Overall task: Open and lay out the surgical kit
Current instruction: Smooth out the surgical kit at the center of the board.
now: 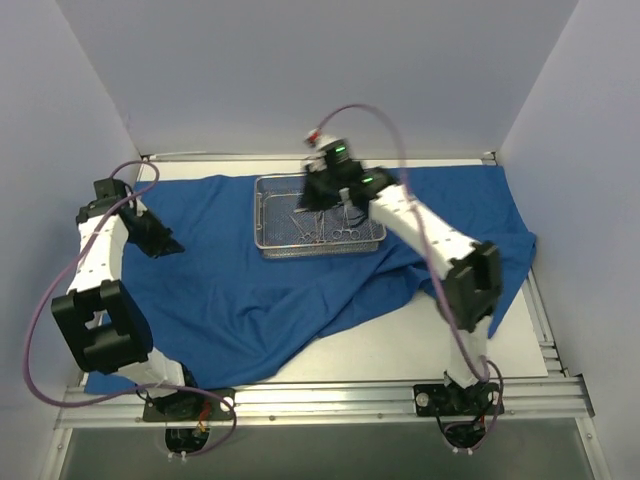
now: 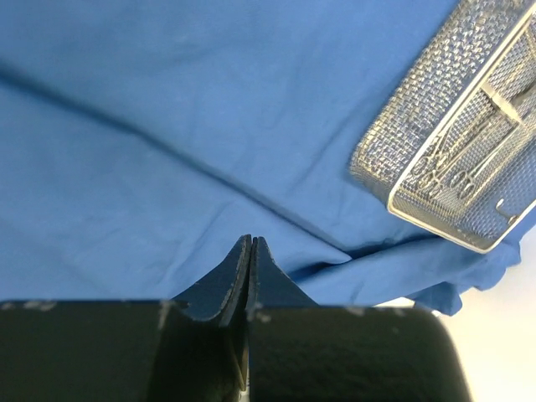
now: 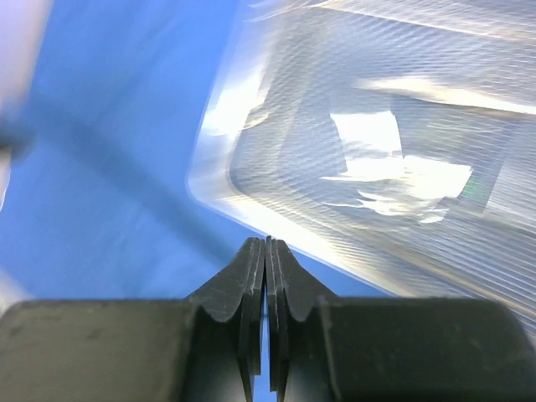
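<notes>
- Covering the left and far parts of the white bench [image 1: 420, 345], the blue cloth [image 1: 230, 290] lies opened out and rumpled, with its right end spilling past the bench edge. Plain pale walls [image 1: 300, 70] close in the left, far and right sides.
- In the same top view, the mesh tray [image 1: 270, 245] sits on the cloth at the far middle, with thin steel instruments [image 1: 335, 225] lying inside it.
- The right arm [image 1: 430, 240] stretches from the near right toward the far middle, and the right hand [image 1: 322, 190] hangs over the tray's far part. The left arm [image 1: 100, 260] is folded at the left side, and the left hand [image 1: 165, 243] is over the cloth, well apart from the tray.
- In the left wrist view, the left hand [image 2: 251, 251] is clenched, its fingers pressed together with nothing between them. It points at creased cloth, and whether the tips touch it cannot be told. The tray is at the upper right, with ring handles visible through the mesh.
- In the right wrist view, the right hand [image 3: 266, 251] is clenched to a hairline slit and grasps nothing. The tray beyond it is blurred, with cloth to its left.
</notes>
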Controlling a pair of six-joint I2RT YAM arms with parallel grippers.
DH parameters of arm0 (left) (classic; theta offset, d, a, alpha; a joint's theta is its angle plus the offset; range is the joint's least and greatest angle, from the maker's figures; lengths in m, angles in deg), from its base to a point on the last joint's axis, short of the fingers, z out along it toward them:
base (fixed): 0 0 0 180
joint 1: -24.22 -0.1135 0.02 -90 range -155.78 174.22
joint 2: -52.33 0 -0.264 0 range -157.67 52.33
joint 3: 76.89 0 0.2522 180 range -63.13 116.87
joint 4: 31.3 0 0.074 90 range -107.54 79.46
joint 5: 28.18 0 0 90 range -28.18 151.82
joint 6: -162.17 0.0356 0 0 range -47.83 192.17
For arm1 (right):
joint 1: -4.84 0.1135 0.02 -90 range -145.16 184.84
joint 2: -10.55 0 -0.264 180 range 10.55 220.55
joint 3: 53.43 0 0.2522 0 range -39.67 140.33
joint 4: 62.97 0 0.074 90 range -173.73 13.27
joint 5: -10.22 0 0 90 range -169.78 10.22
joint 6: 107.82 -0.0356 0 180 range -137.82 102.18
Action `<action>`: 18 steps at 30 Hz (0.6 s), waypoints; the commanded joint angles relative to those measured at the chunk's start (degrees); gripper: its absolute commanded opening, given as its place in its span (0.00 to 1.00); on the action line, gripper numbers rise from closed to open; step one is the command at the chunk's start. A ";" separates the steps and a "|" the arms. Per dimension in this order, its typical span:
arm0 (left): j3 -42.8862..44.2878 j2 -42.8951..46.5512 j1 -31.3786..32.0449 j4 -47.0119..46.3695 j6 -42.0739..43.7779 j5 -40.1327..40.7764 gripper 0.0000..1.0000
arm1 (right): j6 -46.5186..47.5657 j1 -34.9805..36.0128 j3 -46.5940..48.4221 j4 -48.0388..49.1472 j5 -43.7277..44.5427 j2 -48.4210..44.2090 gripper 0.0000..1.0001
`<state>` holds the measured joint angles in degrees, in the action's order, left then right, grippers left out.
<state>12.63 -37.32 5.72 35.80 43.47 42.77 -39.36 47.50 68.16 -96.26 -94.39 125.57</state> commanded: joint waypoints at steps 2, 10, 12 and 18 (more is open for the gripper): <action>0.96 -3.42 2.85 -6.14 -1.44 -2.92 0.02 | -1.75 -19.24 -14.64 -8.33 10.30 -16.30 0.00; 4.91 -11.95 4.35 -8.69 -1.44 -4.86 0.02 | -3.33 -49.23 -37.15 -8.51 12.58 -30.11 0.00; 5.09 -13.18 4.96 -9.57 -1.35 -4.94 0.02 | -3.77 -53.35 -41.03 -8.42 14.42 -30.82 0.00; 4.48 -16.52 6.37 -11.51 -2.23 -7.58 0.02 | -3.42 -61.46 -45.07 -5.18 15.23 -27.14 0.00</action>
<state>14.95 -52.66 11.19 27.23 41.74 38.01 -42.24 -11.63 23.58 -103.17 -80.99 97.38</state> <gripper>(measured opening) 0.029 0.035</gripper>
